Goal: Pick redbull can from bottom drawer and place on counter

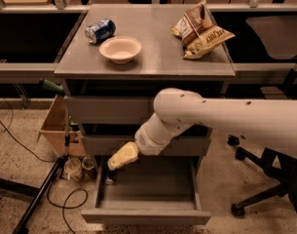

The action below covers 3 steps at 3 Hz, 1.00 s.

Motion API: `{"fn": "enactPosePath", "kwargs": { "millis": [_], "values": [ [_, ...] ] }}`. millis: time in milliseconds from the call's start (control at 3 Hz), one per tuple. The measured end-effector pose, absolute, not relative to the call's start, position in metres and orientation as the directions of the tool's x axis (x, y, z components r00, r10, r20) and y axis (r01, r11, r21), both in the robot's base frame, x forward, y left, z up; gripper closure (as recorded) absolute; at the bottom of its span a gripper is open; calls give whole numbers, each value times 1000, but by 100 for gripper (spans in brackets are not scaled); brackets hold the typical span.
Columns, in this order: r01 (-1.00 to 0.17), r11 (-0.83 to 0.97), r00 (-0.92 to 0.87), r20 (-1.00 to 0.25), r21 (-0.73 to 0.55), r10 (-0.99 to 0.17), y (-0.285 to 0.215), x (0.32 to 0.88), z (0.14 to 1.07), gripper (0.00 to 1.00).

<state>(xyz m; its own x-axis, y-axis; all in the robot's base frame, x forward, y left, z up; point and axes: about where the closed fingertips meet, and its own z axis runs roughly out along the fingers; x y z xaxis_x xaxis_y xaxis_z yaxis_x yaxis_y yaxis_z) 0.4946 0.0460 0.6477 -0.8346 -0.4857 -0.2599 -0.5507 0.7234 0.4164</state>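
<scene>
The bottom drawer (145, 216) is pulled out, low and tray-like, under the two shut drawers. In its back-left corner stands the redbull can (110, 180), slim and silvery, partly hidden by my gripper. My yellowish gripper (120, 157) hangs just above the can, pointing down and to the left, with the white arm reaching in from the right across the drawer fronts. The grey counter (162, 57) is the top of the cabinet.
On the counter lie a blue can (100, 30) on its side, a pale bowl (120, 49) and chip bags (201, 29). A cardboard box (54, 128) and jars (74, 167) sit on the floor at left, with cables nearby. An office chair base (257, 199) stands at right.
</scene>
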Motion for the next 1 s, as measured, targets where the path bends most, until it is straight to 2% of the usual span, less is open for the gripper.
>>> {"fn": "enactPosePath", "kwargs": {
  "millis": [333, 667, 1000],
  "values": [
    [-434, 755, -900, -192, 492, -391, 45, 473, 578, 0],
    [-270, 748, -962, -150, 607, -226, 52, 455, 483, 0],
    [-342, 671, -937, -297, 658, -185, 68, 493, 452, 0]
  ]
}}
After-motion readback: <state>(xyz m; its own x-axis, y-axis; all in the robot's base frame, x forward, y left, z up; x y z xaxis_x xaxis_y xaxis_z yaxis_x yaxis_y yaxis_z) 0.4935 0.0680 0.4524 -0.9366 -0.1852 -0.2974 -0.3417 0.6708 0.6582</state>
